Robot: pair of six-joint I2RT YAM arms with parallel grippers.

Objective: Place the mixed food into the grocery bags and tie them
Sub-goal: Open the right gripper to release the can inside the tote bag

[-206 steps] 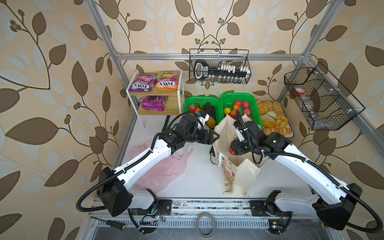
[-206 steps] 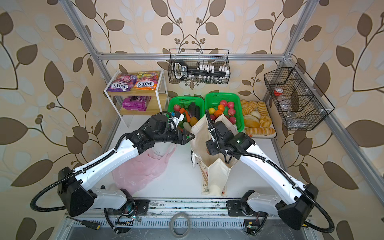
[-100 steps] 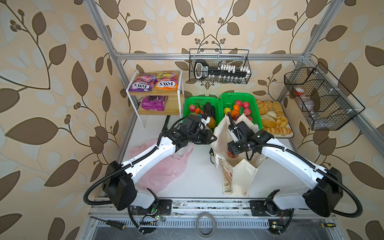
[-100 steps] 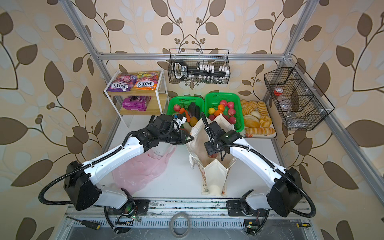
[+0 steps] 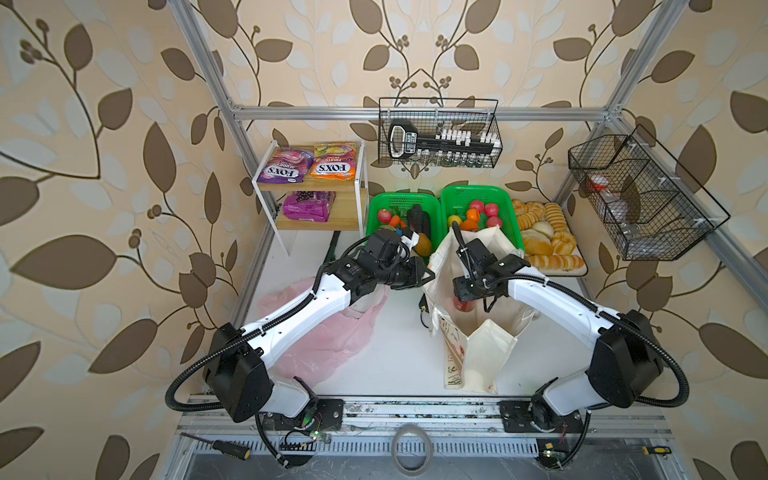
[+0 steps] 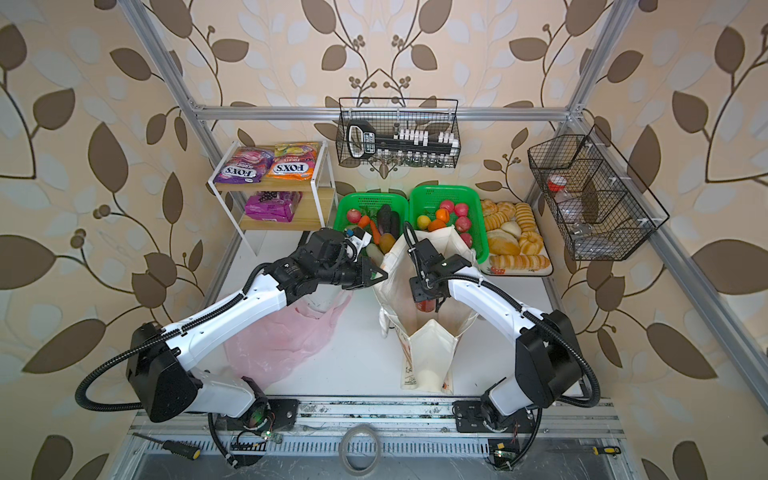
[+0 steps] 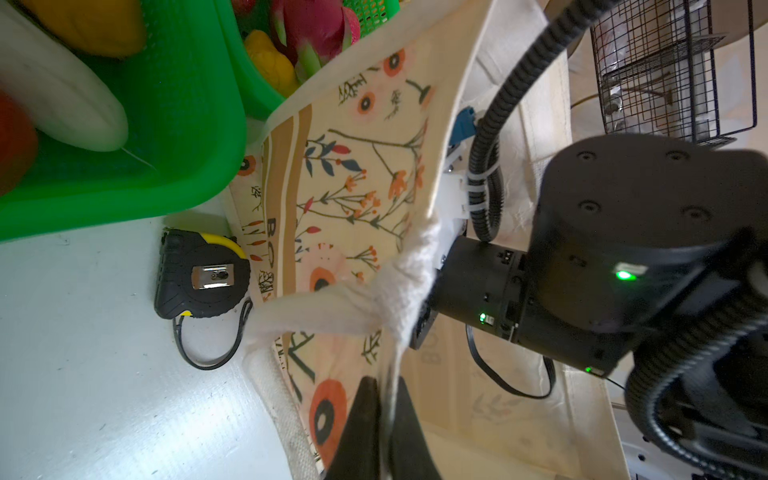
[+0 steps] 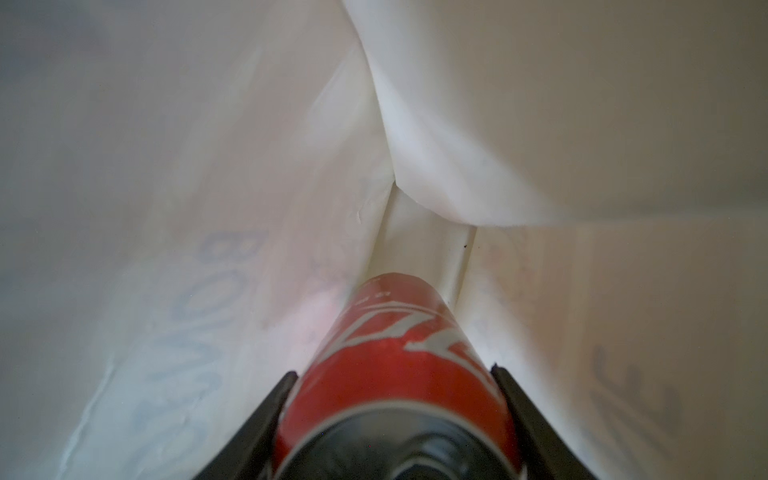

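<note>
Right wrist view: right claw [image 8: 394, 372] pinches the red soda can [image 8: 399, 328] inside the tote [image 8: 166, 208], while left claw [image 7: 384, 390] pinches its rim.

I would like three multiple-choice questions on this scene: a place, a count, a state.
1. Where is the red soda can? A) on the wooden shelf B) on the pink plastic bag C) inside the cream floral canvas tote
2. How many green plastic mesh baskets stand at the back? A) two B) one C) four
3. What is the left gripper doing? A) hanging open B) pinching the tote's rim C) holding a lemon
Answers: 1 C, the right gripper holds it between the tote's walls; 2 A, they sit side by side; 3 B, its fingers are closed on the fabric edge.
</note>
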